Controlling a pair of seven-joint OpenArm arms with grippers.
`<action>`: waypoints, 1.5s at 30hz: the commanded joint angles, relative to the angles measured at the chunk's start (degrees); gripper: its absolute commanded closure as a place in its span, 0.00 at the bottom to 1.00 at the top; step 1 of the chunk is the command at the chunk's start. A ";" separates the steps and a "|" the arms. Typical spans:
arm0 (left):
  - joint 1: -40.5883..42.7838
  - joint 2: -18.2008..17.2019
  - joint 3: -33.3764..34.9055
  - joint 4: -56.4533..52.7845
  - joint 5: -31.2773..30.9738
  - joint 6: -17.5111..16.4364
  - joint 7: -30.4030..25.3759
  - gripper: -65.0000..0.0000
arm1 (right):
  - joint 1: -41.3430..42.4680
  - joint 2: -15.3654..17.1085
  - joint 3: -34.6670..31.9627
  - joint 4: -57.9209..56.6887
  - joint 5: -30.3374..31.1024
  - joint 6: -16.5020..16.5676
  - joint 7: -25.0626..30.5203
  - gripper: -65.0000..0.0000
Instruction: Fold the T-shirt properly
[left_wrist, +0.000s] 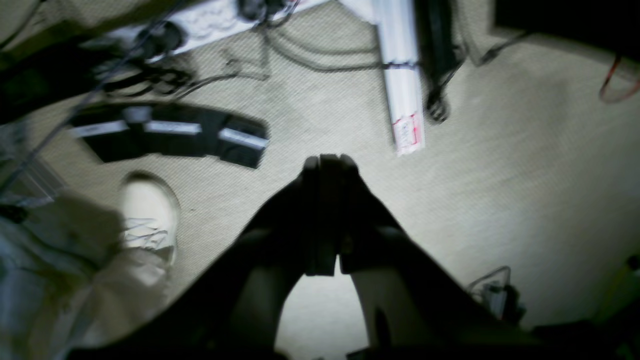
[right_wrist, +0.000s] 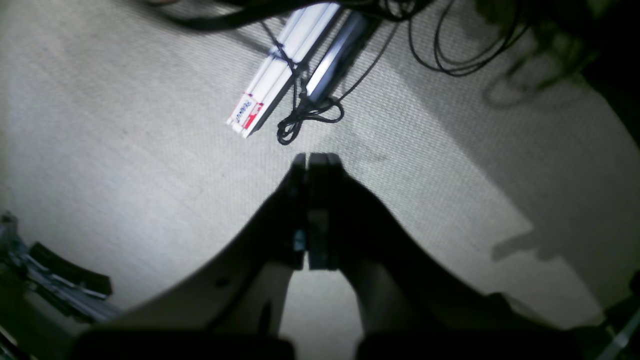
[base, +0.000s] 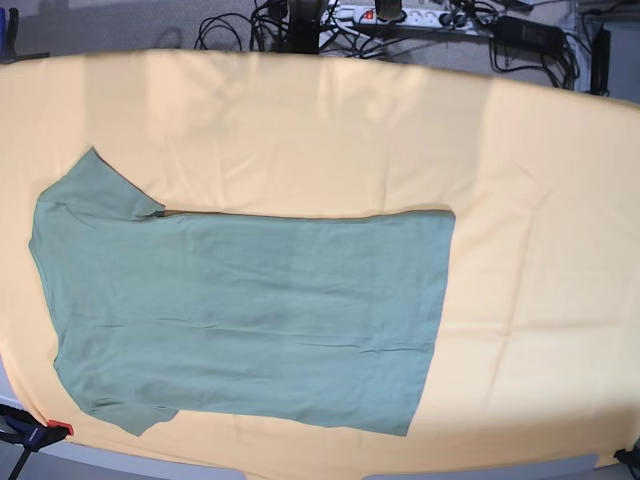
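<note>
Right now I have both arms off the table, each wrist camera looking down at pale carpet. On the left wrist view, my left gripper (left_wrist: 327, 162) hangs over the floor with its jaws pressed together and nothing between them. Nearest it on the left is a person's white shoe (left_wrist: 149, 212) with a light trouser leg; farther out lies a black strip with pale labels (left_wrist: 170, 132), and to the right a bundle of white plastic channels (left_wrist: 402, 75) tied with a cord. Beyond those sits a white power strip (left_wrist: 200, 22) among dark cables.

On the right wrist view, my right gripper (right_wrist: 312, 160) is likewise closed tight and empty. Just past its tips I see a coiled black cable (right_wrist: 305, 120), then the same white bundle (right_wrist: 282, 65) running away toward the top.

From the base view, the T-shirt (base: 250, 315) lies spread flat on the yellow-orange table cloth (base: 520, 180), collar end to the view's left, hem to the right, both sleeves out. Neither arm shows in that view. Cables and a power strip (base: 400, 15) sit behind the table's far edge.
</note>
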 joint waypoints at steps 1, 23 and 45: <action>2.62 -0.83 0.07 3.48 -0.13 -0.55 -1.18 1.00 | -2.64 1.18 0.04 3.82 1.33 -0.68 -0.55 1.00; 33.35 -19.23 -13.38 65.26 5.03 4.17 11.76 1.00 | -31.08 14.05 0.63 63.08 -4.72 -14.01 -21.09 1.00; 8.66 -25.16 -26.95 74.31 2.19 -2.34 11.41 1.00 | -10.14 14.10 16.63 66.31 -8.57 -18.29 -9.70 1.00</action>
